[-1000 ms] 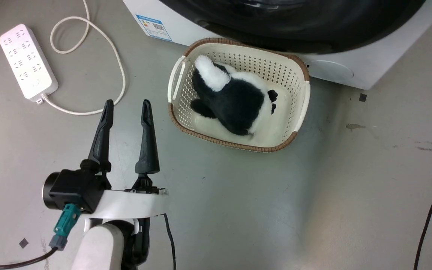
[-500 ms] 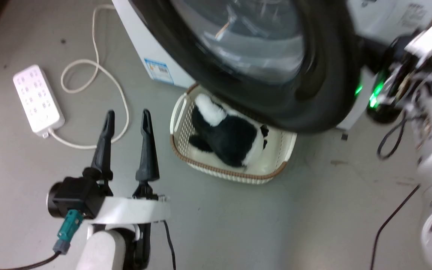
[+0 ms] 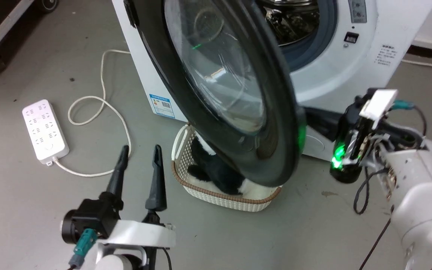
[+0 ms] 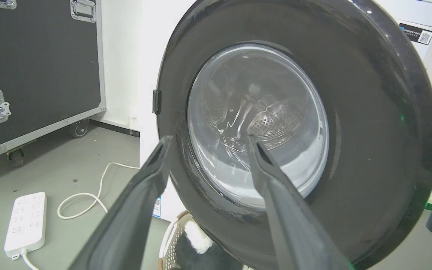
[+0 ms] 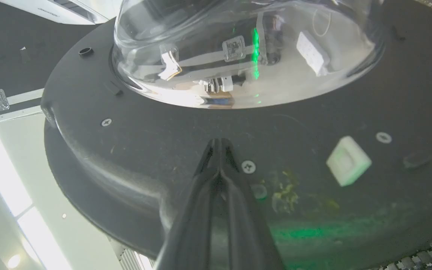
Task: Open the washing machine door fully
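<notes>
The washing machine door [image 3: 276, 123], a glossy black disc with a clear glass bowl, stands partly swung out from the white machine [image 3: 351, 71]. It is hinged on the left, and the steel drum shows behind it. My right gripper [image 3: 311, 116] reaches in behind the door's free edge. In the right wrist view its fingers [image 5: 219, 150] are shut with nothing held, tips against or just off the door's inner black face [image 5: 133, 150], below the glass bowl [image 5: 238, 56]. My left gripper [image 3: 141, 150] hangs open at the lower left, short of the door's outer face [image 4: 369, 112].
A cream basket [image 3: 219, 195] with a black-and-white plush toy sits on the floor under the door. A white power strip [image 3: 45, 131] and its looped cord lie to the left. A black flight case [image 4: 32, 56] stands far left. Cables trail at the right.
The head camera has tilted up, so the machine front, the open door and my right arm have come into view. My left gripper stays open but has moved a little.
</notes>
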Motion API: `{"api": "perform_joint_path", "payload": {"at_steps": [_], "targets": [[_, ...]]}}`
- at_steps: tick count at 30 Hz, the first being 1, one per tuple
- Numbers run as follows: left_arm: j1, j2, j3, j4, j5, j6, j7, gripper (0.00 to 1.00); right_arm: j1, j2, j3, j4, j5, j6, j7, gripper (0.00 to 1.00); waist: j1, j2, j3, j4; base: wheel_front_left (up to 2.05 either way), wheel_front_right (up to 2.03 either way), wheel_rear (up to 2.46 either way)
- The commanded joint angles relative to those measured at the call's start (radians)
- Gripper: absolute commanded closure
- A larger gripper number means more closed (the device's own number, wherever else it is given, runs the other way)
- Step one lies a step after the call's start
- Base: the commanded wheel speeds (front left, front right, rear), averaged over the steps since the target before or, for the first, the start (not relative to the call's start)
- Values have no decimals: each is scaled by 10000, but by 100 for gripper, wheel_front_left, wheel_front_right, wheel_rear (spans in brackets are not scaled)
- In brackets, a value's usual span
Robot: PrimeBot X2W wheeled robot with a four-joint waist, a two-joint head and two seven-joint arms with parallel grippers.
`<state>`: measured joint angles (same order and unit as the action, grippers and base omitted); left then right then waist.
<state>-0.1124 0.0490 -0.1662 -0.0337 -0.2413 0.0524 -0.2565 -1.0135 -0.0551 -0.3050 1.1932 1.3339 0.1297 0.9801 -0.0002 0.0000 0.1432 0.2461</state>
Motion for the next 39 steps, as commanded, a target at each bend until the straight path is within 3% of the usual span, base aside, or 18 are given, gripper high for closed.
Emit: {"api": "perform_joint_path", "payload": {"at_steps": [1,6,9,10,13,17,18,19,20,22,25,30,32,35,39], "targets": [[122,12,-66,32,-32,1,-53,0,327,47,286,48,316,10,88,100,2,0,-44,32,0,0,0],[264,12,-270,244,-28,-76,-53,0,1409,48,2794,-630,2434,10,84,100,2,0,-139,80,0,0,0],[306,12,-320,346,-3,-118,-53,0,2310,48,4564,-1630,3848,10,-491,100,2,0,-156,71,0,0,0],[328,12,-290,382,18,-124,-53,0,3059,48,6223,-2750,4991,10,-1536,100,2,0,-162,16,0,0,0],[349,12,-230,388,24,-115,-53,0,3434,48,7318,-3596,5728,10,-2672,100,2,0,-189,-72,0,0,0],[363,12,-22,363,28,-92,-53,0,3445,35,7879,-4161,5942,10,-3972,100,2,0,-337,-274,0,0,0],[373,12,32,357,34,-99,-53,0,3398,-44,7893,-4253,5827,10,-4360,89,2,0,-380,-333,0,0,0],[381,12,82,349,42,-110,-53,0,3348,-181,7896,-4393,5674,10,-4739,51,2,0,-425,-392,0,0,0],[389,12,128,350,50,-132,-53,0,3321,-362,7916,-4596,5456,10,-5105,0,2,0,-483,-444,0,0,0],[418,12,235,371,56,-186,-53,0,3362,-817,7941,-5072,4894,10,-5909,0,2,0,-644,-573,0,0,0],[462,12,385,415,35,-283,-53,0,3509,-1893,8197,-6160,2985,10,-7791,0,2,0,-840,-781,0,0,0],[512,12,586,485,-33,-485,-53,0,4012,-3714,9054,-7151,-1577,10,-11608,0,2,0,-1075,-1156,0,0,0],[539,12,644,489,-12,-533,-53,0,4297,-4075,8961,-7027,-3197,10,-12229,0,2,0,-1155,-1311,0,0,0],[616,12,750,529,51,-601,-53,0,4905,-4066,7800,-6884,-5579,10,-12403,0,2,0,-1251,-1564,0,0,0],[762,12,862,561,107,-652,-53,0,6718,-3107,5095,-8020,-8686,10,-12414,0,2,0,-1340,-1844,0,0,0]]}}
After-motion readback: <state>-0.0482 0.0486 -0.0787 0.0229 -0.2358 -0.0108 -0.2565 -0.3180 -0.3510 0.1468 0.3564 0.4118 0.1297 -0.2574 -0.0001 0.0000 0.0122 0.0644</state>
